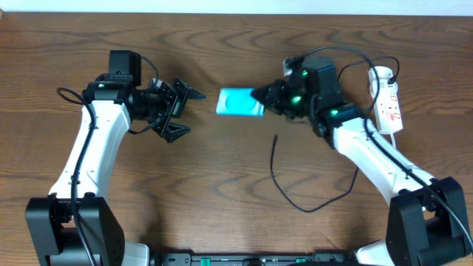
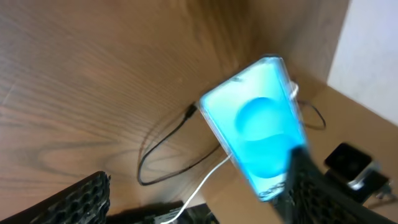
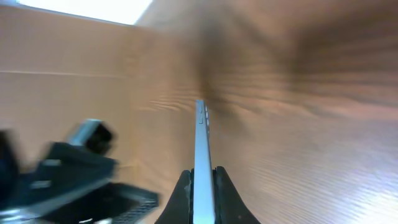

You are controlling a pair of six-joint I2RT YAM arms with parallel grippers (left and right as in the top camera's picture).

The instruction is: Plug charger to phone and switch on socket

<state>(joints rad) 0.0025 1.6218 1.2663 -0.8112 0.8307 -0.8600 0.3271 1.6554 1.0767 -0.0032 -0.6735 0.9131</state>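
The brown wooden table (image 1: 222, 192) carries the charger (image 1: 273, 157) and socket (image 1: 389, 109).

Teal phone (image 1: 238, 103) mid-table; charger (image 1: 273, 171) tip lying apart; white socket (image 1: 388, 103) far right.

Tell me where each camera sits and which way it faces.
Overhead: above the table, facing straight down; both arms, the left gripper open, the right gripper shut on the phone.
Left wrist: on the left arm, facing the phone's screen; left fingers frame the bottom.
Right wrist: on the right arm, facing along the phone's edge; right fingers clamp it.
Shared: all three show the phone.
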